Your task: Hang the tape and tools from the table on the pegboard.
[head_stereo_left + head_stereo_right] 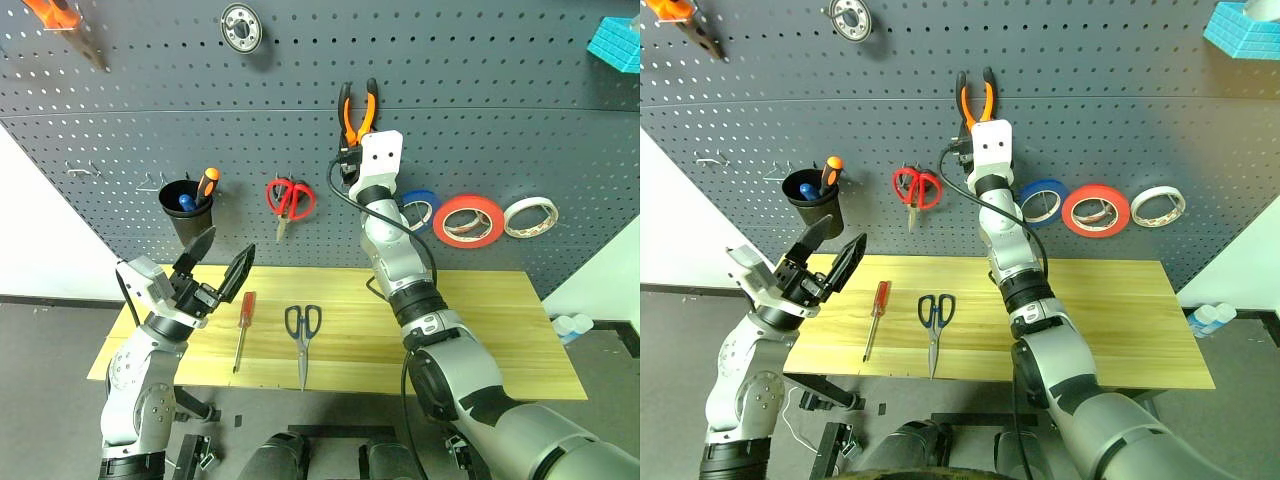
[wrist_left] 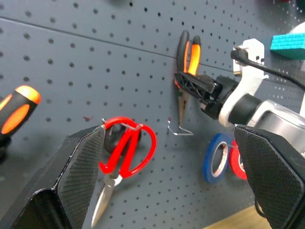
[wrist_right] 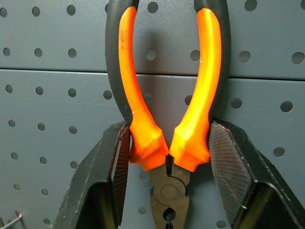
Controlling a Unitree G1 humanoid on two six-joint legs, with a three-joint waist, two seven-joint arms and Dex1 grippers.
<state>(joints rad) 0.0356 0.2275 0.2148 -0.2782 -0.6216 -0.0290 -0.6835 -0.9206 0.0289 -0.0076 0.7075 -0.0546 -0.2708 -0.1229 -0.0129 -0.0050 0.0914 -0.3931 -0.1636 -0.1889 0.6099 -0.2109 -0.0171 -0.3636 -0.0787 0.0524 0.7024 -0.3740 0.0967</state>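
your right gripper (image 3: 164, 157) clamps the pliers (image 1: 357, 112), handles up, against the pegboard (image 1: 500, 140). left gripper (image 1: 215, 268) gapes wide, empty, above the table's (image 1: 500, 330) left end; screwdriver (image 1: 243, 328) and scissors (image 1: 302, 335) lie there.

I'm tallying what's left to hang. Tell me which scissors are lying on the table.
The black-handled scissors lie on the table, beside the screwdriver; the red-handled scissors hang on the pegboard.

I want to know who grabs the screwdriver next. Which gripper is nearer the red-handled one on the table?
Left. The left gripper hovers open well above the screwdriver; the right gripper is up at the pegboard, clamping the pliers.
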